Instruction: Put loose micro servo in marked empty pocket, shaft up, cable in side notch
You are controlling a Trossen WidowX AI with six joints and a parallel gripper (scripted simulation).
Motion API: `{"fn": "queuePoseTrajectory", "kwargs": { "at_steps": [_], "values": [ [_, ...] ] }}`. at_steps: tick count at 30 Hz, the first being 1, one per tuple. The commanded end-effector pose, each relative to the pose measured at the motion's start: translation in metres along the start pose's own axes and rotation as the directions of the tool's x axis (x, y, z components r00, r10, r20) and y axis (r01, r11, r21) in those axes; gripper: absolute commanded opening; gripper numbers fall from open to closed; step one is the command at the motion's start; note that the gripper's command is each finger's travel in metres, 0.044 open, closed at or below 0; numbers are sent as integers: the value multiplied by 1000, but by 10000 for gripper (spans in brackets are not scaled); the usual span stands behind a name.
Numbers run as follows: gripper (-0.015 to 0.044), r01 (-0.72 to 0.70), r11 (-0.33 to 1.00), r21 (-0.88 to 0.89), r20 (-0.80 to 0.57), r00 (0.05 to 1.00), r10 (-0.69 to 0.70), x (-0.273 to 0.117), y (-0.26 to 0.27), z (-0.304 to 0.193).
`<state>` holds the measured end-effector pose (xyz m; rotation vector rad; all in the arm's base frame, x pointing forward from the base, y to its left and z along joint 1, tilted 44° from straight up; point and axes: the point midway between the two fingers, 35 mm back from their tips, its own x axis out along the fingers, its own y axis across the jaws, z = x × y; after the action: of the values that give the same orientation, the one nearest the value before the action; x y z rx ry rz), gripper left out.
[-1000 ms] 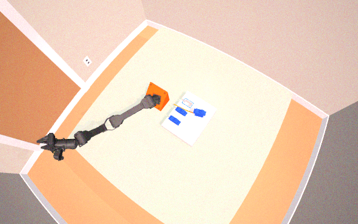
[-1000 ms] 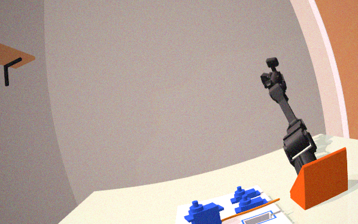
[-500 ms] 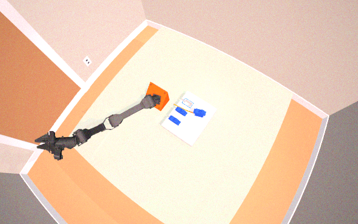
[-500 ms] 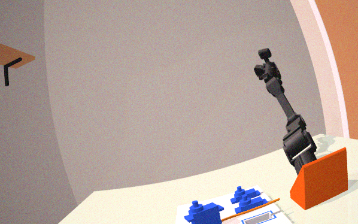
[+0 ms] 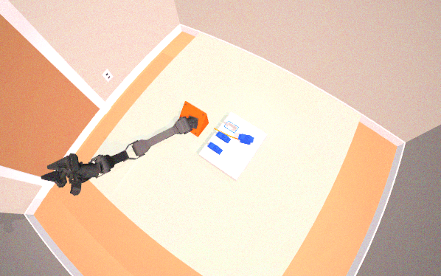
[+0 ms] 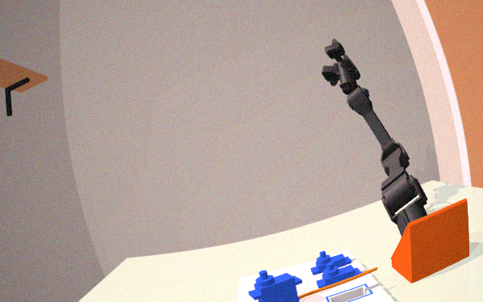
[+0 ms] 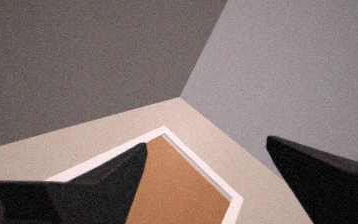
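Note:
The loose blue micro servo (image 5: 246, 139) (image 6: 278, 288) stands on the white deck (image 5: 234, 162), shaft up; its underside is out of view. It is beside the marked pocket, not in it. Its orange cable (image 5: 226, 133) (image 6: 337, 283) runs between the pocket and a seated servo toward the deck's edge. The empty pocket (image 5: 231, 127) has a blue outline; it is cut by the lower frame edge in the exterior view. My gripper (image 5: 45, 172) (image 7: 205, 144) is open and empty, high and far from the deck, pointing away from it.
Two blue servos (image 5: 223, 137) (image 5: 214, 148) sit low in the deck, shafts up in the exterior view. An orange wedge-shaped block (image 5: 189, 111) (image 6: 438, 242) stands by the arm's base, beside the deck. Walls and a white-framed orange panel (image 7: 180, 185) lie beyond the fingers.

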<state>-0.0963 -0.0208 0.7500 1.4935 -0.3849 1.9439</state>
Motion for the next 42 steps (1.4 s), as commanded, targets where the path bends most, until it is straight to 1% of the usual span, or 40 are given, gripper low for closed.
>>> {"fn": "queuePoseTrajectory", "kwargs": {
  "at_steps": [1,9,14,18,33,42],
  "values": [
    [440,87,996,22,17,996,-87,2,-38,7],
    [440,183,983,23,41,982,-184,2,-82,15],
    [440,295,956,9,82,952,-294,1,-130,26],
    [440,400,916,4,120,910,-398,-5,-175,36],
    [440,506,862,-11,174,850,-497,-19,-224,49],
    [440,609,793,-27,202,780,-592,-36,-269,58]
  ]
}}
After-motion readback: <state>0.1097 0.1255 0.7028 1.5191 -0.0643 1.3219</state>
